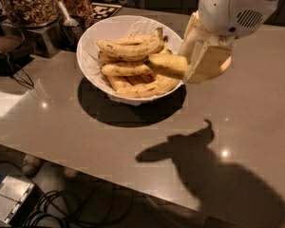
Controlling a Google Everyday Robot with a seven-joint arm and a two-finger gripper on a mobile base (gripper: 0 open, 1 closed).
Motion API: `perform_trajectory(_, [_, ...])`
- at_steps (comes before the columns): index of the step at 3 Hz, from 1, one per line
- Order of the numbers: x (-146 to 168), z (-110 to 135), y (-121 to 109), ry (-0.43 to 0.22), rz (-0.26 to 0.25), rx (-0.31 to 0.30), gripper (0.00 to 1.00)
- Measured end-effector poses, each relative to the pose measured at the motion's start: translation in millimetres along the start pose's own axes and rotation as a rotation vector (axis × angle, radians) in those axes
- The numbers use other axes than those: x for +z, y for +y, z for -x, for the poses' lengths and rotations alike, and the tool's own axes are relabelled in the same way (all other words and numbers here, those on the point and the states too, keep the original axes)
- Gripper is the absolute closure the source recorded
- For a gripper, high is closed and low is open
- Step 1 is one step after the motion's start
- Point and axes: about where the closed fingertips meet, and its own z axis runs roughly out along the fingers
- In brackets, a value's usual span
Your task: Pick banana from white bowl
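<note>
The cream two-finger gripper [195, 61], above the rim of the wide round white bowl [88, 44], is clamped on the plump yellow banana [166, 65] (far end hidden). An off-centre hold may let it twist and fall back in.

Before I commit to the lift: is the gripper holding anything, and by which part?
Yes. The gripper, beside the white bowl, is shut on the banana, gripping it partway along; one end juts out toward the bowl.
</note>
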Motion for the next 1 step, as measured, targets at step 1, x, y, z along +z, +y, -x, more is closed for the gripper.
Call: perform_trajectory(1, [-0.6, 1.8, 3.2, -0.005, 0.01, -0.001, 1.0])
